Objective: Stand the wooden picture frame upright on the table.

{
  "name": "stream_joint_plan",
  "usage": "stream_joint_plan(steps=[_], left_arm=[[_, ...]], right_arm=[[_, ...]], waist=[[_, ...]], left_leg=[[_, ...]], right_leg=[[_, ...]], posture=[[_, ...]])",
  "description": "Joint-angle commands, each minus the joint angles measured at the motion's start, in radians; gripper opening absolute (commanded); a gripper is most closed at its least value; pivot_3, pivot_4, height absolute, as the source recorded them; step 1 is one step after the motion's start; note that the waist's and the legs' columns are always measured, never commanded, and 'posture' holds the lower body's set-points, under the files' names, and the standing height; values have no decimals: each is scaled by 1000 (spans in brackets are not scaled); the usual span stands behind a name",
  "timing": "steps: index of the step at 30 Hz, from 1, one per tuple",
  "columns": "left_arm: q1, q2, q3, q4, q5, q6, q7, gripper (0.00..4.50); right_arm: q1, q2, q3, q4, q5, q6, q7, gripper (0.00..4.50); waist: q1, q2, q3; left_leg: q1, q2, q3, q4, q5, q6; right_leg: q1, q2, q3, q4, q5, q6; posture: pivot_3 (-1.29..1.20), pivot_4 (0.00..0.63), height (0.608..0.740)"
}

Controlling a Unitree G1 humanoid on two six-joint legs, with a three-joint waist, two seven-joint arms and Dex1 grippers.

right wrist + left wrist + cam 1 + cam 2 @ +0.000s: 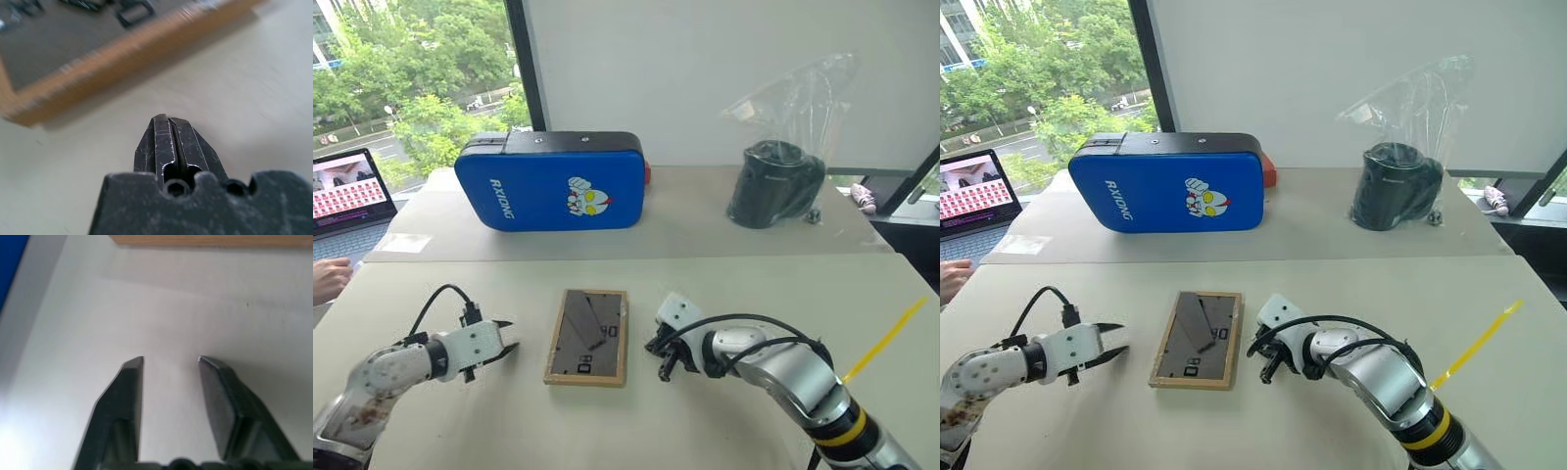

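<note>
1. The wooden picture frame point(587, 336) lies flat, back side up, near the middle of the surface point(724, 431), with the big blue padded case point(551, 180) beyond it at 12 o'clock.
2. The left tool point(506, 350) sits at the frame's 9 o'clock, fingers parted and empty; the right tool point(664, 364) sits at 3 o'clock, fingers pressed together, holding nothing. Neither touches the frame.
3. Risk: a closed tool pushing the frame's edge would probably slide it across the smooth surface rather than tip it up.
4. Risk: if the fold-out stand point(597, 331) stays flat, the raised frame would likely fall over once let go.
5. Hard to make out: the stand's hinge and whether it lifts freely. The picture side faces down, hidden.
</note>
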Motion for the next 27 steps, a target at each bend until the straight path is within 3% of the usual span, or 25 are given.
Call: stream_joint_plan(steps=[1, 3, 6, 11, 15, 21, 24, 27], left_arm=[[-49, 11, -61, 224, 295, -516, 215, 3578], [-106, 1, -82, 334, 449, -693, 355, 4408], [-193, -3, -139, 438, 718, -824, 576, 4486], [-353, -45, -307, 542, 982, -860, 794, 4486], [-466, -115, -427, 591, 1072, -858, 903, 4486], [-531, -144, -507, 618, 1074, -886, 979, 4486], [-531, -115, -541, 618, 1089, -902, 1011, 3786], [-536, -103, -571, 631, 1093, -901, 1026, 2688]], right_arm=[[-19, 22, -2, 29, 8, -42, 39, 0], [-38, 20, 26, 55, -15, -52, 53, 0], [-67, 39, 38, 85, -26, -56, 60, 0], [-90, 59, 44, 107, -42, -58, 60, 0], [-83, 65, 39, 103, -55, -46, 49, 0], [-63, 54, 12, 86, -62, -23, 33, 0], [-60, 52, -12, 91, -62, -16, 24, 0], [-60, 50, -25, 95, -62, -9, 18, 0]], waist=[[7, 0, 0], [17, 0, 0], [29, 1, -1], [55, 13, -8], [83, 25, -15], [106, 26, -20], [103, 25, -20], [98, 25, -20]], left_leg=[[0, 0, 0, 0, 0, 0], [-1, 0, 0, 0, 0, 0], [-1, 0, 0, 0, 0, 0], [1, -2, 0, -1, 0, 0], [2, -10, 0, 0, 1, -1], [1, -16, 0, 0, 1, -1], [1, -16, 0, 0, 1, -1], [1, -16, 0, 0, 1, -1]], right_leg=[[0, 0, 0, 0, 0, 0], [0, 0, 0, -1, 2, -4], [0, 0, 0, -2, 3, -5], [3, -2, -1, -2, 0, 2], [6, -11, -1, -2, -3, 8], [7, -17, -2, -3, -5, 13], [7, -17, -2, -4, -5, 13], [7, -17, -2, -4, -5, 14]], posture=[[0, 150, 740], [0, 150, 740], [0, 150, 740], [0, 150, 740], [0, 150, 740], [0, 150, 740], [0, 150, 740], [0, 150, 740]])
